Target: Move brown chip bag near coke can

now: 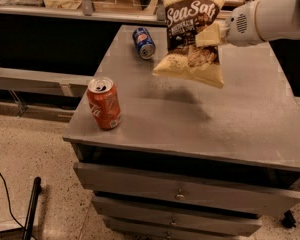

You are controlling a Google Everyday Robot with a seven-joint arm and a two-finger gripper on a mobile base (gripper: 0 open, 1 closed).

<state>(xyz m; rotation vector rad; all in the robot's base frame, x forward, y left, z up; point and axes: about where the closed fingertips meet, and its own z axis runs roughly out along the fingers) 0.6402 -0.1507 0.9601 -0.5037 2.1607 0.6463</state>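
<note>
Claw (206, 35) pinches the crinkly dark-brown and tan chip bag (189, 20), which hangs upright above the grey metal bench (235, 124), well apart from the red-orange aluminium coke can (104, 104) and up-right of it.

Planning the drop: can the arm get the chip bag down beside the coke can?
Probably yes. The end effector, at the view's upper right, holds the chip bag in the air; bare tabletop lies between it and the coke can.

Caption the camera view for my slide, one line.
Pincer at upper right holds the brown chip bag aloft over the grey cabinet top; coke can stands at the front left edge.
</note>
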